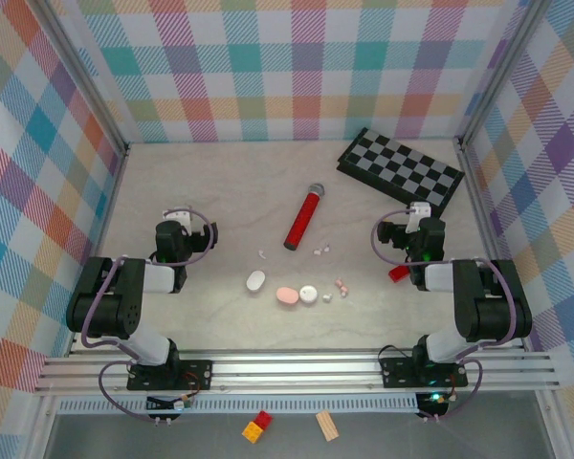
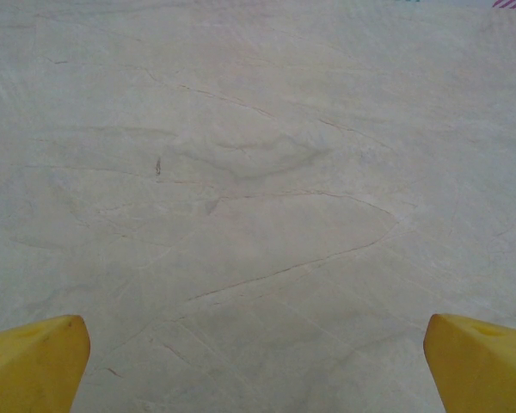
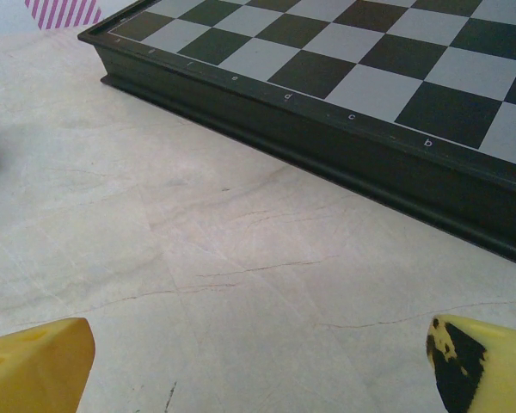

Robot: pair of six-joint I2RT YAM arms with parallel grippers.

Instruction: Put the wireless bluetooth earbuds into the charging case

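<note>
Both tools are idle and empty. The left gripper (image 2: pixel 258 370) hangs with its yellow fingers (image 2: pixel 34 361) spread wide over bare table. The right gripper (image 3: pixel 258 370) is spread just as wide, facing the edge of the chessboard (image 3: pixel 344 95).

Everything that matters sits around the red microphone (image 1: pixel 304 217), which lies slanted with its grey head toward the far wall. The earbuds (image 1: pixel 319 251) are scattered off its lower end. A small cluster lies just right of that end, one white bud (image 1: pixel 262 254) to its left, and a pinkish bud (image 1: pixel 342 285) further right and nearer the arms. The cases lie in a row below the microphone's lower end: a white case (image 1: pixel 256 280), a pink case (image 1: pixel 287 295) and a round white case (image 1: pixel 308 294) (whether any lid is up is too small to tell).

The left gripper stands well left of the microphone and the right gripper well right of it, so the buds lie inward from both. The cluster and the pinkish bud look nearer the right arm, the lone white bud nearer the left. The buds' long axes cannot be made out.
</note>
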